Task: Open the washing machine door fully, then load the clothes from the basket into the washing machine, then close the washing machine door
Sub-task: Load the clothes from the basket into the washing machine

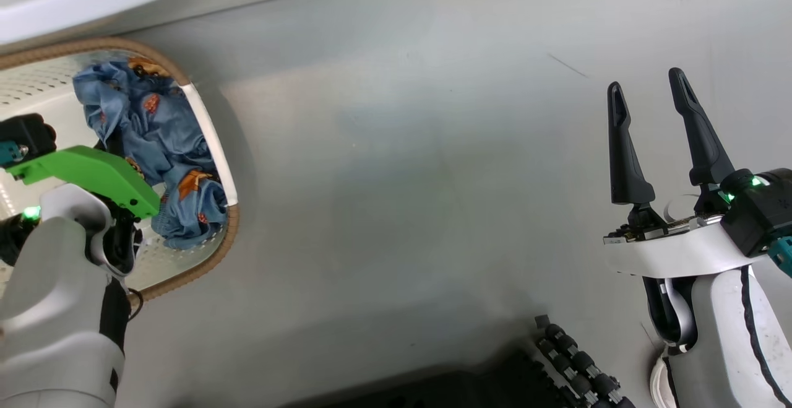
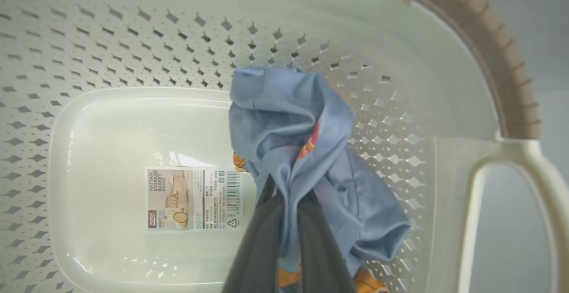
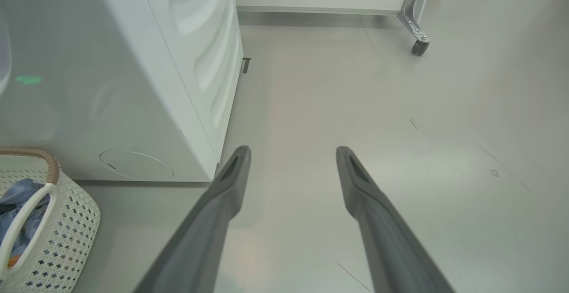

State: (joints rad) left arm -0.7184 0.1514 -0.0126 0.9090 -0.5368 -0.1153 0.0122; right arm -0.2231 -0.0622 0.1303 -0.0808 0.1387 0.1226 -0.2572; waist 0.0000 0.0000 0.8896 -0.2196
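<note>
The basket stands on the floor at the left of the head view, cream and perforated with a brown rim. Light blue clothes with orange figures lie bunched in it. In the left wrist view my left gripper is down inside the basket, shut on a fold of the blue clothes. My right gripper hangs open over bare floor at the right, holding nothing. The right wrist view has that gripper beside the white washing machine and the basket. The washing machine door is out of view.
A paper label lies on the basket's bare bottom, and its white handle is at the right. A metal leg on a caster stands farther along the grey floor. My dark base with rollers sits at the lower edge.
</note>
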